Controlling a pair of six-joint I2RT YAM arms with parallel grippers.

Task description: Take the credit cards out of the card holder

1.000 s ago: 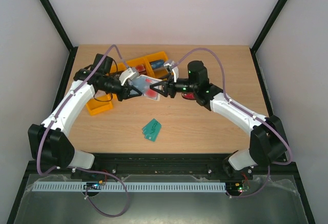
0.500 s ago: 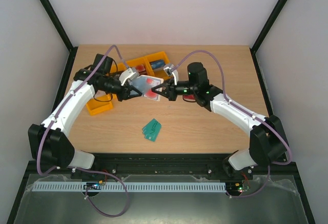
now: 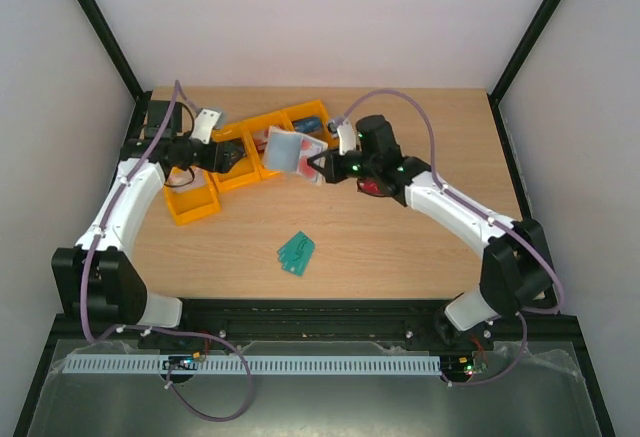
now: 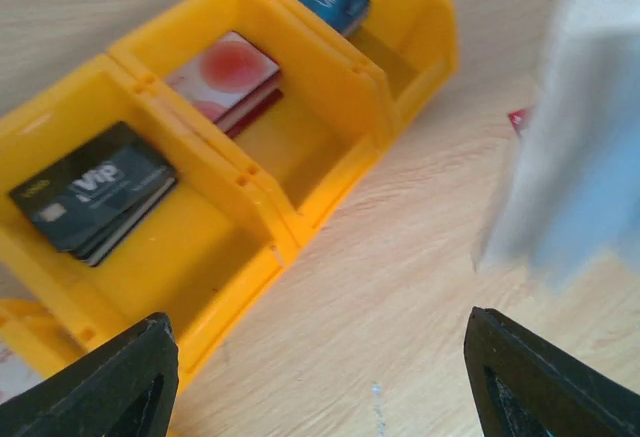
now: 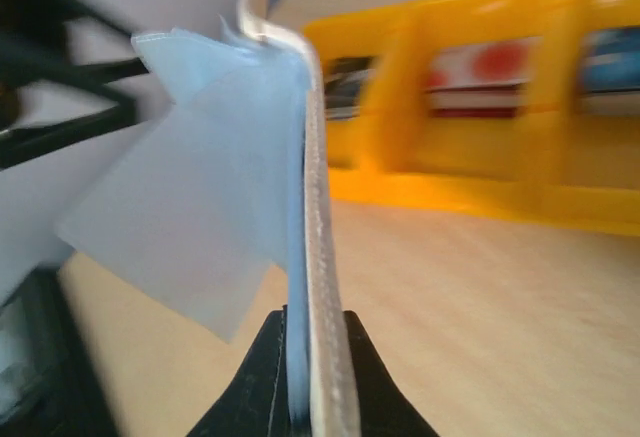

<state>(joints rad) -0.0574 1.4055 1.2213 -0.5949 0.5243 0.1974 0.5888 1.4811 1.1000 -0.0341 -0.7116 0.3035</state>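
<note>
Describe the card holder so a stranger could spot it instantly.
On the wooden table, find the row of yellow bins. Beside it, the right gripper pinches the card holder: pale blue-grey and floppy, unlike the printed cards in the bins.

Your tabletop (image 3: 400, 247) is pale wood with visible grain and a matt finish. The yellow bins (image 4: 330, 77) look like moulded plastic, smooth with a soft sheen. The black cards (image 4: 95, 192) lying in one of them are glossy plastic. The card holder (image 5: 320, 257), pinched by your right gripper (image 5: 315, 347), shows a rough, bending beige edge. Its pale blue pockets (image 5: 190, 227) look thin, filmy and translucent. Your left gripper's fingers (image 4: 115, 382) are matt black plastic.
</note>
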